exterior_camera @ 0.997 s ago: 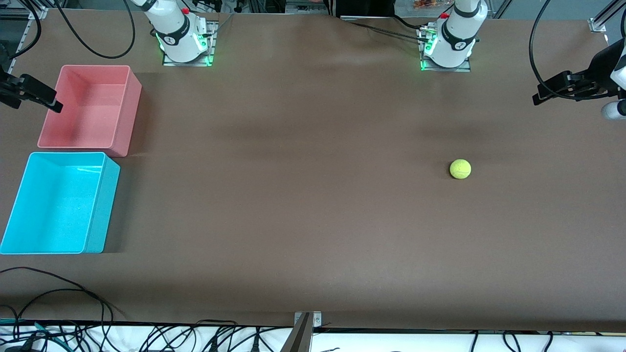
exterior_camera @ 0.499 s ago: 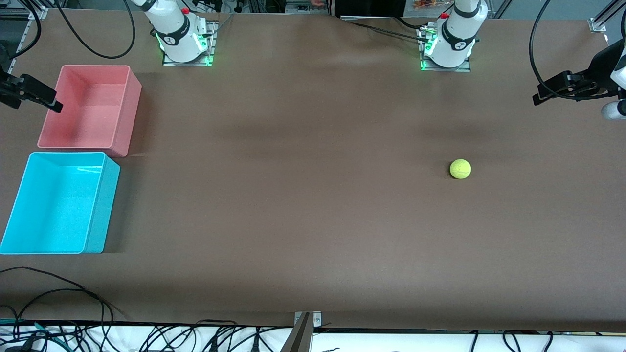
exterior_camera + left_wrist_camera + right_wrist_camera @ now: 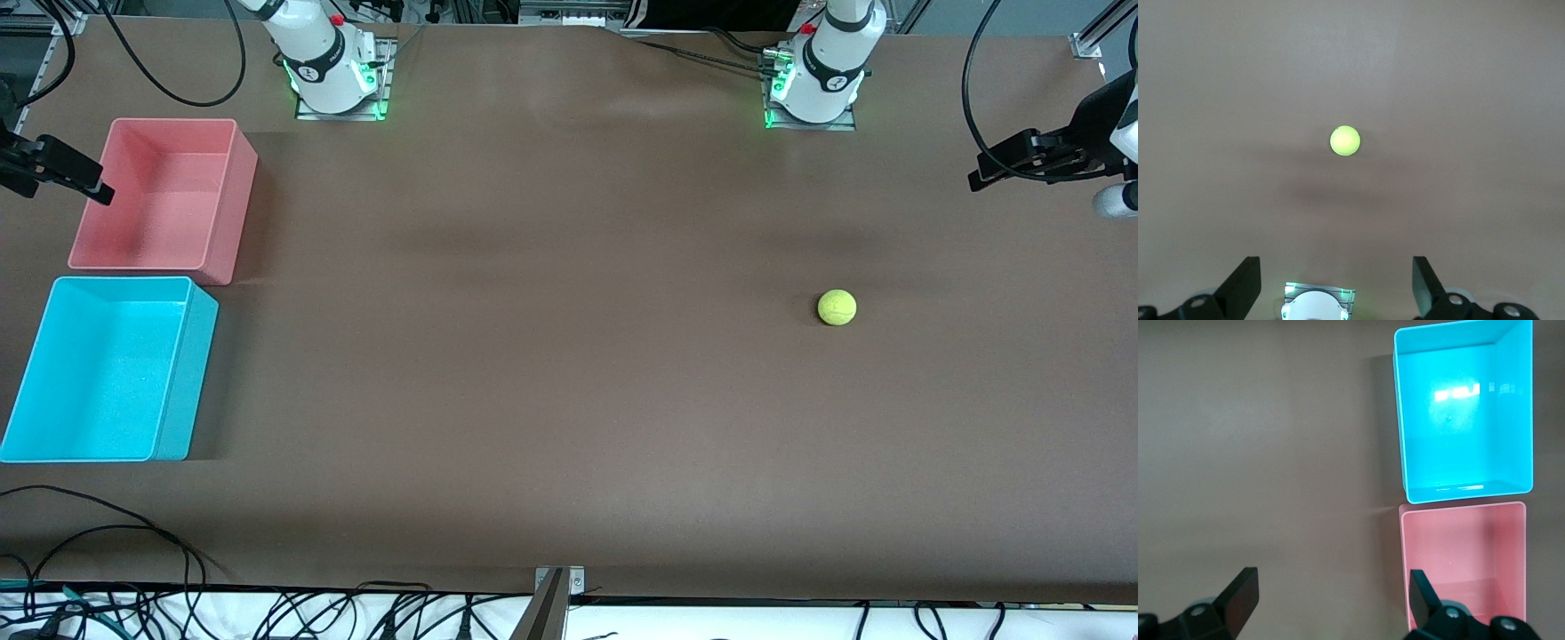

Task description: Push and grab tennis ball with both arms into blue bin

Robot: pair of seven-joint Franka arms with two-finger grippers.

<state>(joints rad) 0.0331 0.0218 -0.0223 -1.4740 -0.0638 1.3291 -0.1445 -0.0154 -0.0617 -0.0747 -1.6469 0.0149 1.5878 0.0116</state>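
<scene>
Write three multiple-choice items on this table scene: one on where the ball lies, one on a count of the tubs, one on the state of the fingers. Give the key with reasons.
1. Where is the tennis ball?
A. in the blue bin
B. on the bare table toward the left arm's end
C. in the pink tub

2. How many tubs stand on the table?
A. one
B. two
C. three

3. How do the fingers of both grippers stand?
A. open, holding nothing
B. shut on the ball
C. shut on a tub's rim

Key: 1 B, the ball lies alone on the table, apart from the blue bin and pink tub. 2 B, only those two show. 3 A, the left gripper and right gripper show spread fingers with nothing between them.
</scene>
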